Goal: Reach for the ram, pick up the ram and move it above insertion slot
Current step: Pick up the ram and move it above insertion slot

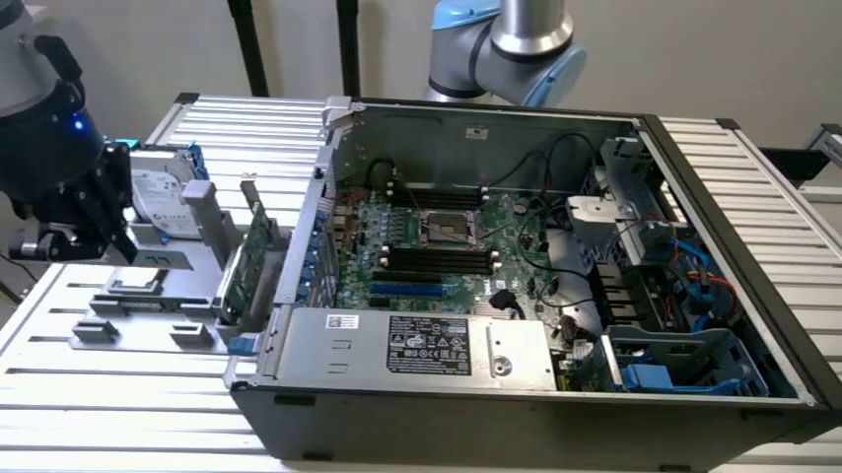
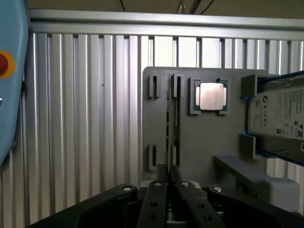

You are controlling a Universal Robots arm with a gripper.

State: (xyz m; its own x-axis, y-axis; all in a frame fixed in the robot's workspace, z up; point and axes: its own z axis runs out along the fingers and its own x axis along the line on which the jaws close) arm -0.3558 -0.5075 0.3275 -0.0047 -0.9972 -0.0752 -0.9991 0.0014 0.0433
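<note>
The exterior view sits high and looks obliquely down on the open computer case (image 1: 526, 246), which takes up most of its frame from a middling range. The gripper (image 1: 82, 241) hangs at the exterior view's left edge, above a grey holder plate (image 1: 145, 313) just beside the case. The wrist view rides right behind the gripper (image 2: 167, 171) and faces straight down along it, much nearer to the work. Directly beneath the gripper it sees the holder plate, and around that the ribbed surface (image 2: 85, 118). The two views share the plate, the hard drive (image 2: 280, 118) standing at the plate's edge near the gripper, and the ribbed surface.
</note>
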